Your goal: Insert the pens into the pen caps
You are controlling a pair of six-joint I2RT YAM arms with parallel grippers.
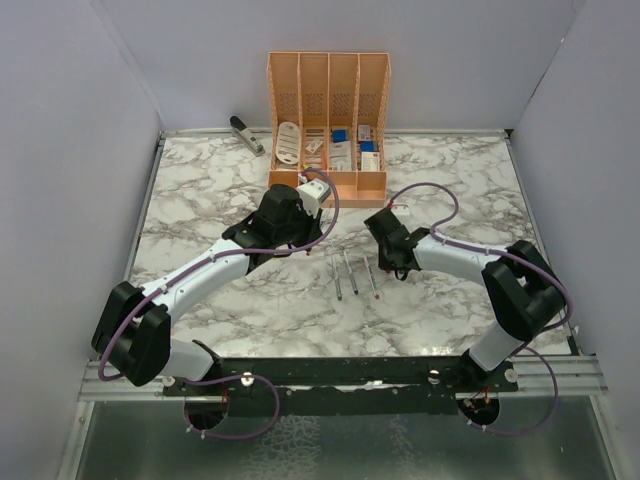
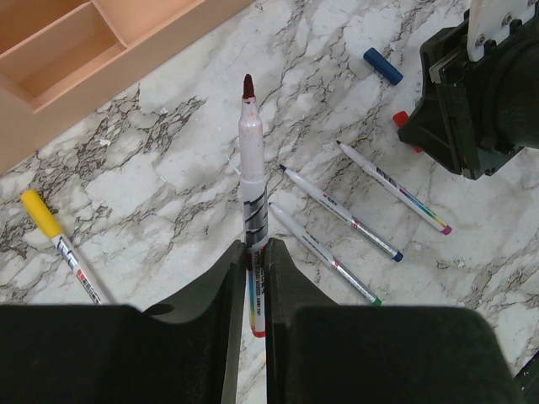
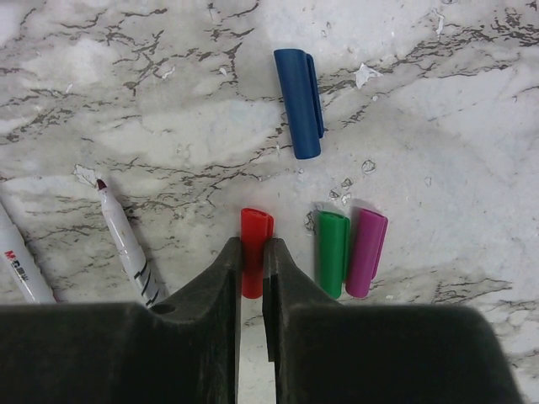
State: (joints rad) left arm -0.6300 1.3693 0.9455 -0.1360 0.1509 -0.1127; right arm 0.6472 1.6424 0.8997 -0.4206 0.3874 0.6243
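Nearest the arm bases, three pens [image 2: 341, 215] lie side by side on the desk [image 1: 200, 190], all bare-tipped and untouched, so they are still to do.

Just past them the two tools face each other. The left tool [image 2: 256, 246] is clamped tight on the red pen [image 2: 251, 160], its dark tip pointing out towards the right arm. The right tool [image 3: 251, 246] is down at the desk with its jaws narrow and pinching the red cap [image 3: 256, 223], which still rests on the marble. Pen and cap are near each other but apart, not yet lined up; I'd say the second pairing is only starting.

Right beside the red cap lie the green cap [image 3: 333, 252] and magenta cap [image 3: 367, 252], touching each other. The blue cap [image 3: 299, 101] lies farther out, on its own.

Towards the organizer [image 1: 328, 100] lies the yellow pen [image 2: 59, 248], cap on: one of five done, by my count.
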